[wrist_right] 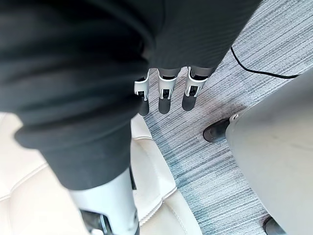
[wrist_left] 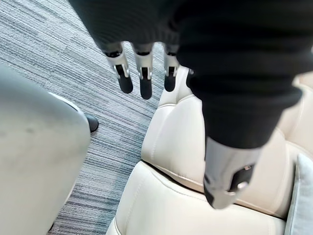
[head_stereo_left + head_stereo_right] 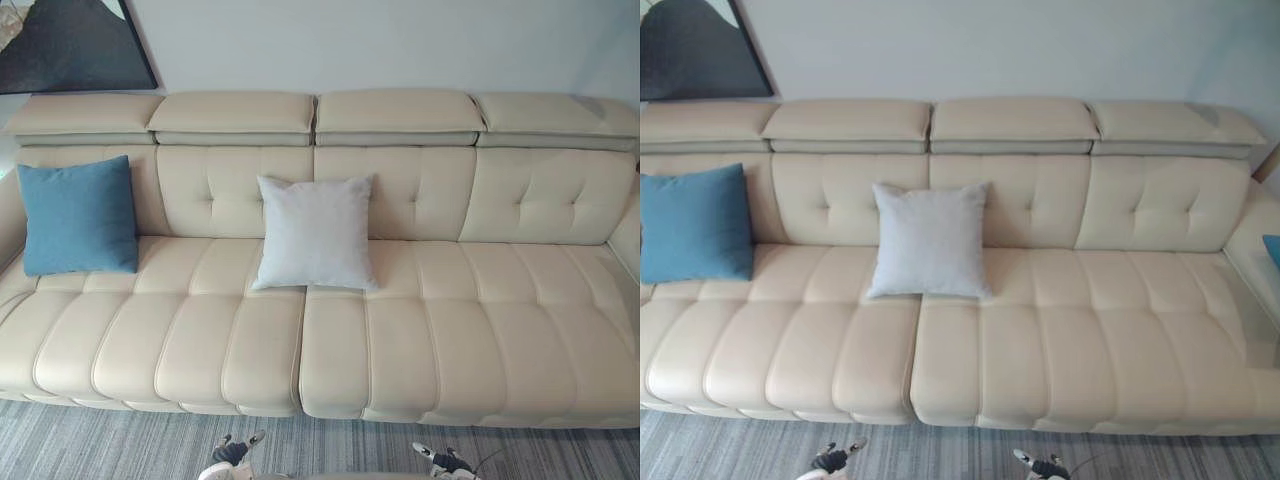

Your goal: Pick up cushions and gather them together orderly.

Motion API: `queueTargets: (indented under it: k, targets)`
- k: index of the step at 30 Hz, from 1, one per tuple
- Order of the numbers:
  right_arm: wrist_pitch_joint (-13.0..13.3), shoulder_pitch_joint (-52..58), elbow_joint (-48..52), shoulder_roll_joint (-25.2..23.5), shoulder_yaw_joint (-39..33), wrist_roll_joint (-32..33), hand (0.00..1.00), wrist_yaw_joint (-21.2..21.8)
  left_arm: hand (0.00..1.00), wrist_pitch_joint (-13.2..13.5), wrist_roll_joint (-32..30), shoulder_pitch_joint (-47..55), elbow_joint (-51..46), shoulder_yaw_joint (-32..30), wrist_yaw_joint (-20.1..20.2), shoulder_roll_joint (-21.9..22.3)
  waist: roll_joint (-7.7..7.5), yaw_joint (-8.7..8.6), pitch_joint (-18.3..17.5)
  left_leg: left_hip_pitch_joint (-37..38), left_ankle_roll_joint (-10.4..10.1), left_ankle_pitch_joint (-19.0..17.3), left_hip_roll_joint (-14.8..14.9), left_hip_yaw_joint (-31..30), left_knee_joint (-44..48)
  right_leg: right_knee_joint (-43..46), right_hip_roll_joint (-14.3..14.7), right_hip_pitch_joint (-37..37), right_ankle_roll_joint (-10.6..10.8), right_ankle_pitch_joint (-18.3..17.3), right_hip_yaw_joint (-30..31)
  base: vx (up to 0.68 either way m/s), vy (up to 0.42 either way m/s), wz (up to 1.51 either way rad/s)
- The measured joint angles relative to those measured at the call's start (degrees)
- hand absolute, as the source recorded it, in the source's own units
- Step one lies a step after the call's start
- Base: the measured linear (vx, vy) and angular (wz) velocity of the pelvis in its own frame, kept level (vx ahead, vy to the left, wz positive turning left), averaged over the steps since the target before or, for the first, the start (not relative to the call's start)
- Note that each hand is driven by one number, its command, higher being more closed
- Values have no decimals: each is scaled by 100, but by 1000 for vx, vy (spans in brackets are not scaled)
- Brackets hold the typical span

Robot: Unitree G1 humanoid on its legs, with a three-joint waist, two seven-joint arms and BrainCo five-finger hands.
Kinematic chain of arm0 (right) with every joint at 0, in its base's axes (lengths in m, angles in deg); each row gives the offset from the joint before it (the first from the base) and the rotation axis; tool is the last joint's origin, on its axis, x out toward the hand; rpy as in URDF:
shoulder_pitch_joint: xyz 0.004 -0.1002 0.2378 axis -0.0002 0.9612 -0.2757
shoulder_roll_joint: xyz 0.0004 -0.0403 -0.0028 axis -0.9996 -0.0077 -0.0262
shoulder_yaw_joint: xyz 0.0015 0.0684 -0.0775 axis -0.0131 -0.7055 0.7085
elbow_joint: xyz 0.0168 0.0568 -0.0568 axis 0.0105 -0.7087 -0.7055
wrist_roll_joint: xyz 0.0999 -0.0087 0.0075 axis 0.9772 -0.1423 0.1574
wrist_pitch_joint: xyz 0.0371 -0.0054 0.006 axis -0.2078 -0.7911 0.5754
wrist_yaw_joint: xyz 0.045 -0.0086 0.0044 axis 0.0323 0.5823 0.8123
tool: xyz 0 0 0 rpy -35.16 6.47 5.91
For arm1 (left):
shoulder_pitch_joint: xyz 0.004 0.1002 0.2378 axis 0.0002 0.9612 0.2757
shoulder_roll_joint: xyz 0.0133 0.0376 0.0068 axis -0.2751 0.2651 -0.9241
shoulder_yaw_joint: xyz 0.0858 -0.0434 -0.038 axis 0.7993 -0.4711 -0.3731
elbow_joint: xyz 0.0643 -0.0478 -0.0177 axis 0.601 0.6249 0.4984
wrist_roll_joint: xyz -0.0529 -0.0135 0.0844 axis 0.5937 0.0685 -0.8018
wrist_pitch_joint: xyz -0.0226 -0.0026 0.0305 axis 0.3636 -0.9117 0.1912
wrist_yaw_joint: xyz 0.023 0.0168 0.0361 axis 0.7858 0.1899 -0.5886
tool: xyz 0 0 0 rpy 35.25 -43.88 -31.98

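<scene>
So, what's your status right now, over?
Left hand, right hand open, empty. Blue cushion at sofa left end, white cushion centre, apart. Nothing blocking.

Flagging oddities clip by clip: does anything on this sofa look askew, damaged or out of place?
Nothing damaged or spilled. The blue cushion leans at the left end of the sofa and the light grey cushion at its middle, both upright against the backrest but well apart, not yet gathered.
</scene>
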Motion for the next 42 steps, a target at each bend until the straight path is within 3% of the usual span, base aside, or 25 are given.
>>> queueTargets:
  k: [13, 18, 21, 22, 23, 24, 26, 27, 28, 29, 31, 33, 34, 35, 36, 37, 40, 42]
  targets:
    - [-25, 3, -32, 2, 15, 9, 0, 69, 0, 10, 26, -66, 114, 29, -6, -20, -11, -33, -4, 38, -8, 8, -15, 83, -172, -102, -11, -34, 21, 13, 59, 4, 1, -2]
    - [-78, -81, -57, -7, 16, 22, 0, 114, 0, 2, 44, -170, 232, 123, -6, -65, -34, -46, 16, 213, -56, -55, 66, 800, -339, -125, 113, -339, 1, 160, 711, 59, 35, -72]
    - [-77, -169, -59, -22, 48, 26, 0, 121, 0, 1, 10, -220, 284, 119, -6, -82, -37, -49, 36, 292, -47, -183, 216, 1545, -284, -224, 382, -662, -101, 594, 1254, 25, 3, -159]
    - [-79, -209, -64, -6, 111, 20, 0, 121, 0, 0, -2, -245, 345, 120, -7, -90, -21, -54, 52, 303, -26, -232, 283, 1822, -218, -296, 501, -806, -162, 858, 1155, 15, -34, -180]
    - [-84, -299, -64, 2, 164, 14, 0, 121, 0, 1, -16, -271, 349, 129, -7, -108, 25, -60, 109, 305, -21, -233, 374, 2093, -158, -388, 546, -912, -327, 1055, 686, 13, -92, -164]
    - [-90, -340, -63, 19, 181, 10, 0, 120, 0, 0, -20, -305, 337, 162, -7, -109, 58, -117, 133, 314, -17, -235, 399, 2231, -150, -366, 523, -975, -458, 1006, 147, 18, -106, -127]
    - [-106, -328, -66, 101, 179, -7, 0, 116, 0, 1, -125, -468, 312, 452, -7, -124, 114, -233, 266, 468, -18, -237, 395, 2612, -75, 449, 167, -1163, -907, 309, -2049, -10, -135, -94]
    - [-111, -320, -80, 132, 181, -8, 0, 113, 0, 3, -126, -466, 267, 517, -6, -128, 136, -249, 295, 539, -29, -244, 403, 2694, -33, 633, 38, -1160, -956, 267, -2410, -9, -113, -84]
    - [-118, -323, -108, 165, 188, -13, 0, 115, 0, 15, -142, -447, 200, 538, 7, -142, 91, -277, 311, 646, -65, -269, 394, 2751, 21, 746, 38, -1127, -802, 246, -2482, 25, -77, -72]
    - [-115, -322, -118, 198, 188, -13, 0, 114, 0, 16, -173, -457, 200, 538, 14, -156, 143, -305, 333, 709, -83, -281, 414, 2796, 30, 754, 151, -1090, -761, 245, -2295, 36, -123, -93]
    - [-120, -421, -235, 270, 233, -27, 0, 119, 0, 11, -179, -463, 208, 578, 34, -178, 229, -307, 426, 676, -329, -453, 720, 2986, 646, 909, 357, -1251, -776, -34, -1891, 5, -152, -101]
    - [-118, -401, -217, 258, 184, -2, 0, 119, 0, -4, -155, -476, 206, 538, 48, -151, 204, -335, 493, 252, -250, -518, 1187, 2824, 2029, 1047, 509, -1284, -878, -175, -1707, 57, -235, -80]
    - [-116, -399, -208, 272, 179, 11, 0, 110, 0, -11, -151, -465, 197, 435, 48, -95, 230, -326, 560, -42, 210, -445, 1443, 2457, 2933, 1138, 640, -1243, -965, -240, -1519, 129, -306, -80]
    - [-115, -396, -199, 251, 200, 13, 0, 107, 0, -8, -145, -463, 150, 342, 54, -92, 246, -292, 609, -286, 495, -330, 1507, 2026, 3470, 1148, 745, -1175, -1039, -284, -1323, 111, -219, -118]
    - [-111, -430, -192, 280, 239, 28, 0, 101, 0, -2, -119, -428, 118, 284, 47, -50, 249, -237, 620, -606, 329, -511, 1296, 1245, 3944, 1148, 890, -1154, -1111, -319, -978, 145, -126, -140]
    - [-99, -519, -207, 280, 227, 59, 0, 95, 0, -2, -114, -384, 93, 285, 48, -34, 270, -222, 622, -836, 39, -762, 979, 790, 4005, 1090, 972, -1144, -1100, -323, -694, 175, -78, -152]
    - [-86, -488, -159, 229, 234, 70, 0, 88, 0, 21, -103, -365, -78, 274, 45, 66, 292, -135, 641, -1281, -9, -1160, 365, 138, 3394, 886, 1224, -919, -1023, -283, 28, 192, -55, -132]
    - [-89, -449, -49, 190, 233, 79, 0, 86, 0, 32, -100, -341, -222, 169, 43, 138, 304, -37, 644, -1558, -77, -1198, 17, -482, 2919, 828, 1399, -785, -1018, -320, 492, 271, 29, -143]
